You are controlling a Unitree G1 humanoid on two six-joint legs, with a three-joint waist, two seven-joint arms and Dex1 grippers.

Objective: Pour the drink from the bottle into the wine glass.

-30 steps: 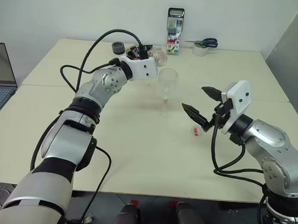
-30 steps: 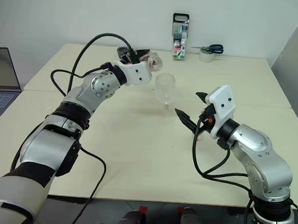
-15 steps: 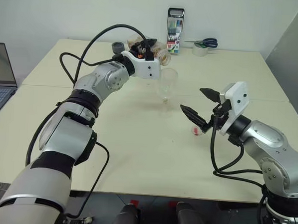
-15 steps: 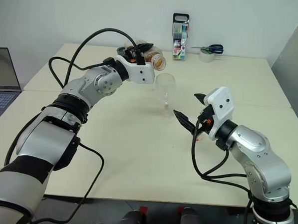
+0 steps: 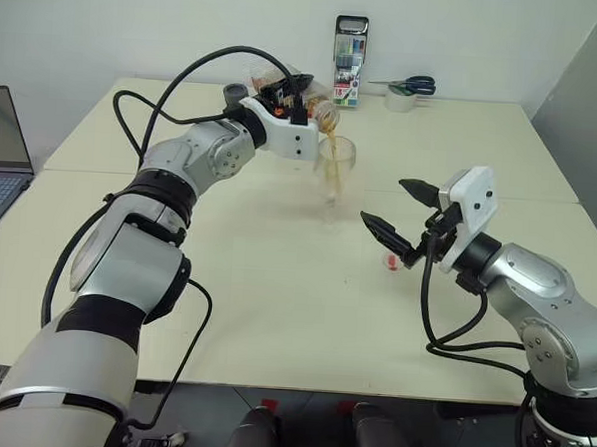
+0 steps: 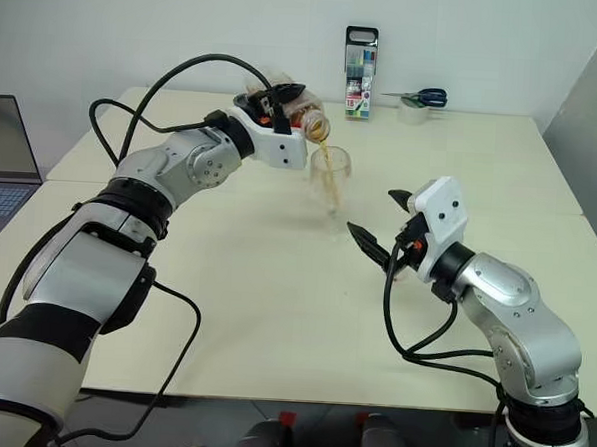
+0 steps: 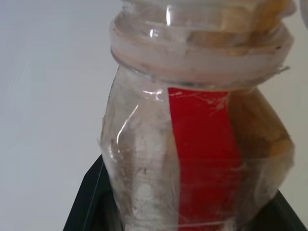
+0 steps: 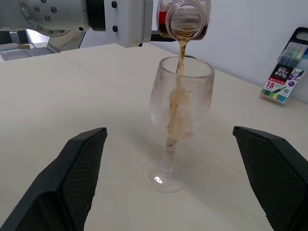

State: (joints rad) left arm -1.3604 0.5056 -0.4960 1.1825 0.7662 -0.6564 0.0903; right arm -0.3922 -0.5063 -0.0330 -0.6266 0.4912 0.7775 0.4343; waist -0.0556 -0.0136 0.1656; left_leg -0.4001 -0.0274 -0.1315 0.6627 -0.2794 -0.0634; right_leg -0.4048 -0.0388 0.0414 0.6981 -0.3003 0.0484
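We are in the middle of the pour. Our left gripper (image 6: 285, 95) has its jaws closed tight on the bottle (image 6: 302, 116), which is tipped well over with its open mouth just above the rim of the wine glass (image 8: 180, 103). A thin amber stream of the drink (image 8: 179, 82) falls from the mouth into the bowl, running down the inner wall and collecting at the bottom. The glass stands upright on the bench (image 5: 275, 282), near the middle and between our two arms.

Our right gripper (image 5: 407, 217) hangs just beside the glass, on its near right, with jaws spread wide and holding nothing; it touches neither the stem nor the foot. A small red and white bit, likely the cap (image 5: 392, 260), lies on the bench beneath it.

What comes next, as we judge it, is to hold the mouth steady over the rim until the flow thins to drips, tilting a little further if drink remains in the body, then bring the bottle back upright without knocking the rim. The glass is unsupported, so any sideways nudge could topple it.
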